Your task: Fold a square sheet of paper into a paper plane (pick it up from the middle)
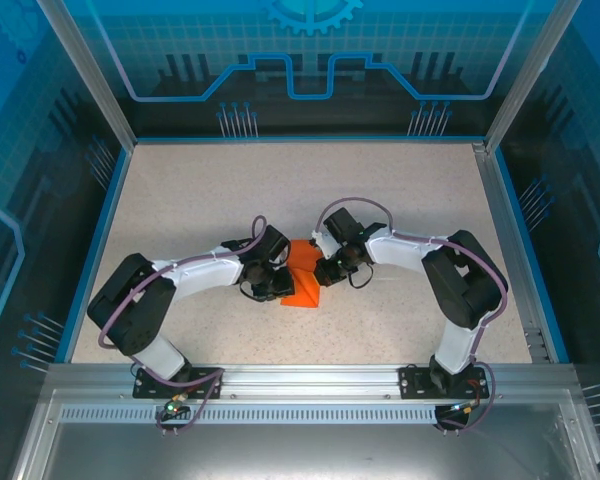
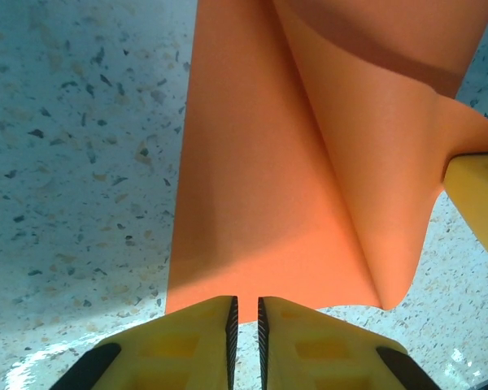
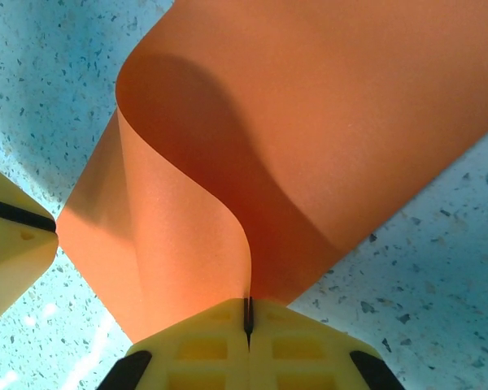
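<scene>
- The orange paper lies in the middle of the table, one flap curled up off the rest.
- My right gripper is pressed together on that flap's edge, meeting the paper from 3 o'clock.
- My left gripper sits at the paper's 9 o'clock edge, jaws a thin slit apart; I cannot tell whether they pinch it.
- Both my arms bend at the elbow, forearms angled inward toward the paper.

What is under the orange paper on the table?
Around the square sheet of paper the speckled table shows. Directly under it the surface is covered and cannot be seen.
</scene>
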